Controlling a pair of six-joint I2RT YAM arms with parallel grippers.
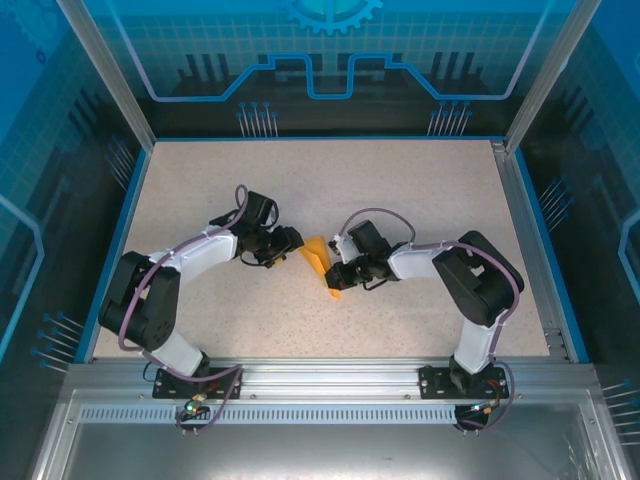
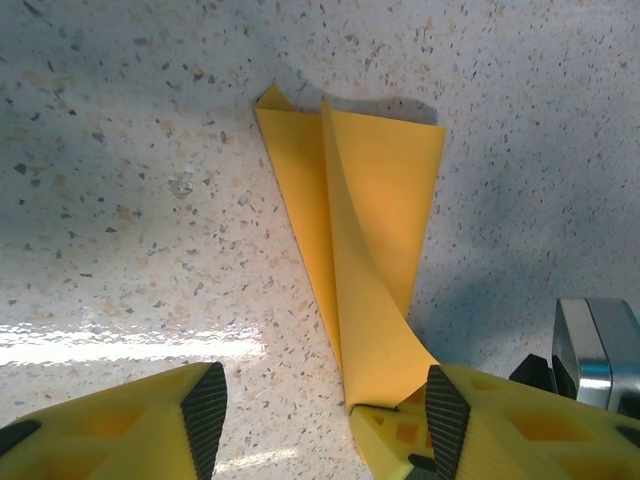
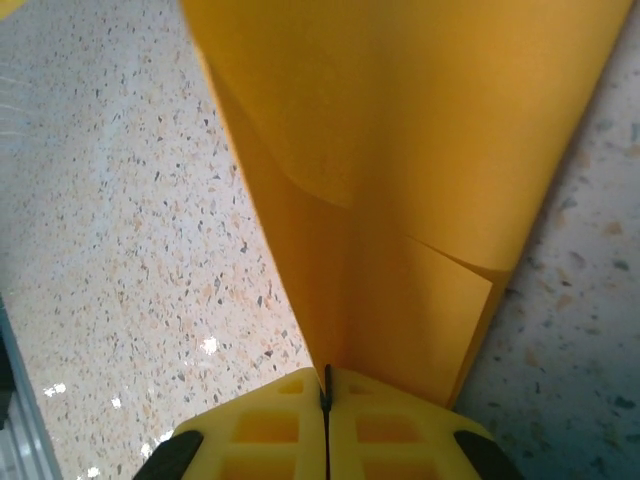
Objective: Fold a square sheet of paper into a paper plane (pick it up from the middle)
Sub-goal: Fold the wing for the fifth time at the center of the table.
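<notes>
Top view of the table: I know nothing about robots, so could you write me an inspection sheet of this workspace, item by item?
Surface: speckled beige table, flat.
Job's things: orange paper, folded into a narrow pointed shape, lying between the two grippers.
Clutter: nothing seen.
Grippers: right gripper shut on the paper's narrow end; left gripper open, the paper's tip beside one finger.
Cables: purple-grey cables loop along both arms, away from the paper.
Surroundings: blue patterned panels in a metal frame; metal rail under the arm bases.
</notes>
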